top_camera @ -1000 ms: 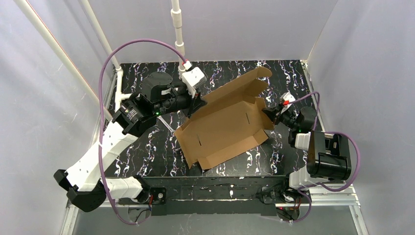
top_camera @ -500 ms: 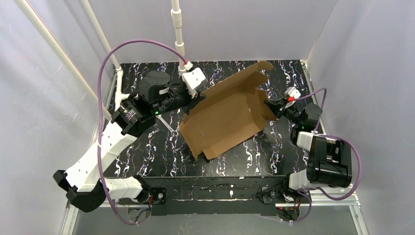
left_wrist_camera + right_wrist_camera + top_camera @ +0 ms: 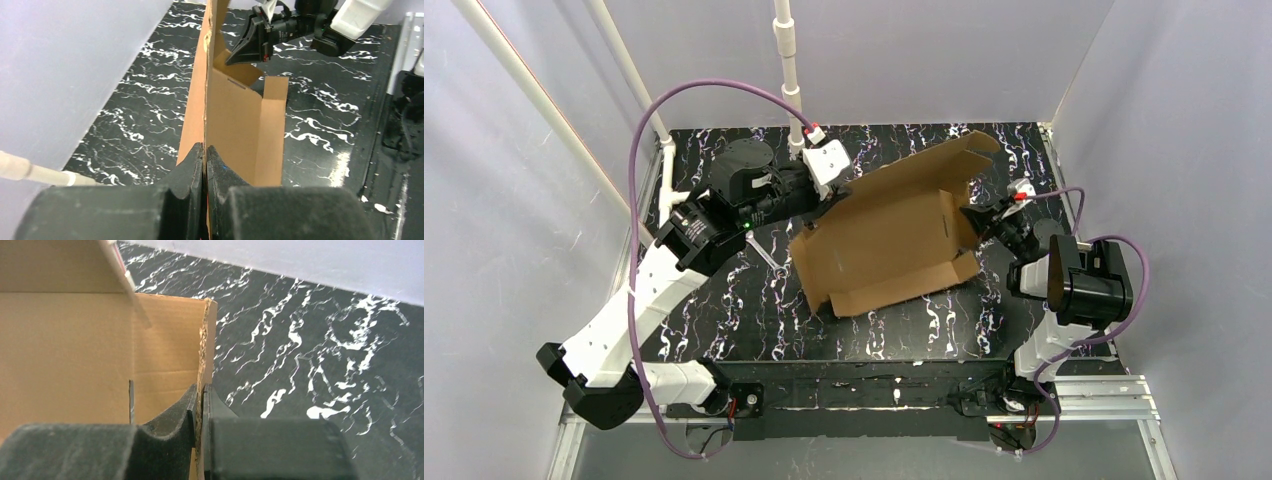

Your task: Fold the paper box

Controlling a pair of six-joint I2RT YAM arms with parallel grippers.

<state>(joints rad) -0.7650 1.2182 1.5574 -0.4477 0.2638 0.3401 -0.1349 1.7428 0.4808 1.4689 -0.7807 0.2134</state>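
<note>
The paper box (image 3: 884, 235), a brown cardboard sheet with flaps and slits, is held tilted above the black marbled table (image 3: 724, 300), its near edge low. My left gripper (image 3: 829, 205) is shut on the sheet's far-left edge; in the left wrist view the fingers (image 3: 205, 150) pinch the cardboard (image 3: 235, 115) edge-on. My right gripper (image 3: 977, 222) grips the raised right end flap. Its jaws (image 3: 201, 390) close on the ragged flap edge, with the box's inner face (image 3: 75, 340) and a slit to their left. The right gripper (image 3: 250, 42) also shows at the sheet's far end.
A white pipe (image 3: 786, 50) stands at the back and another runs along the left wall (image 3: 639, 80). Purple cables (image 3: 714, 88) loop over the arms. Pale walls enclose the table on three sides. Marbled surface (image 3: 325, 340) lies right of the flap.
The sheet has tipped up and swung slightly back and right, and its right end flap now stands steeper. The right arm has turned and moved in closer. The left grip is unchanged.
</note>
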